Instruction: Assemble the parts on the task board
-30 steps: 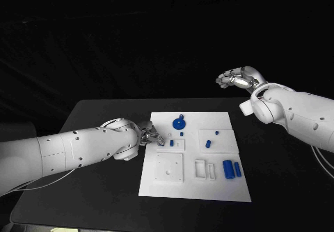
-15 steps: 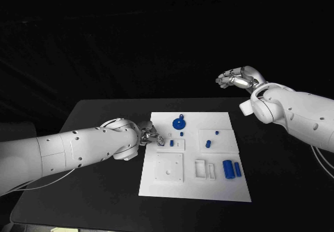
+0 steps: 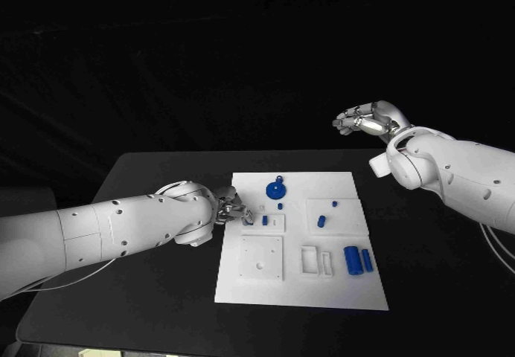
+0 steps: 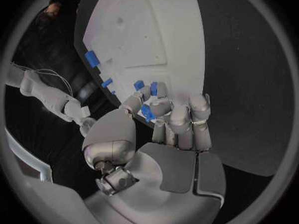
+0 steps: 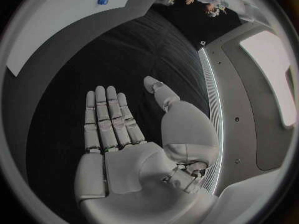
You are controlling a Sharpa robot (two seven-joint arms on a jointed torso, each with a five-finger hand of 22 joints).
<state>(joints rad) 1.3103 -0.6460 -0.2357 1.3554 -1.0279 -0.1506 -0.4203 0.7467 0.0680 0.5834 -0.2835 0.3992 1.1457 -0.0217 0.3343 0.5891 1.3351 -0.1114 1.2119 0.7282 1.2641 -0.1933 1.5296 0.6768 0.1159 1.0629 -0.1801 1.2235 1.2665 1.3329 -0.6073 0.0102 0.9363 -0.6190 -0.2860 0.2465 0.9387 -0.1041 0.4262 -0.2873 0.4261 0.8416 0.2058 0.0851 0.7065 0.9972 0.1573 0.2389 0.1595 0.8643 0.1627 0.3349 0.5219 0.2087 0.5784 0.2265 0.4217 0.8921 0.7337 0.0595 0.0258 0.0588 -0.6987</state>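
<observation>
One small blue part (image 4: 148, 112) is what everything hangs on here: the left hand (image 3: 228, 206) pinches it between its fingertips (image 4: 161, 92) at the left edge of the task board (image 3: 301, 290). In the head view the small raised white square (image 3: 271, 222) with a blue piece (image 3: 264, 220) standing on it sits just beside that hand, at about four o'clock from the fingertips. So I'd guess the part is meant for that spot or near it. The held part looks short and stubby; which way its long axis points I can't make out.

The right hand (image 3: 365, 120) hangs well apart from the board, up at about one o'clock from it, holding nothing, its fingers straight and apart in the right wrist view. The left hand is plainly the nearer one. On the board's far end sits the blue disc (image 3: 276, 190); two blue bars (image 3: 357, 259) lie side by side toward its right edge.
</observation>
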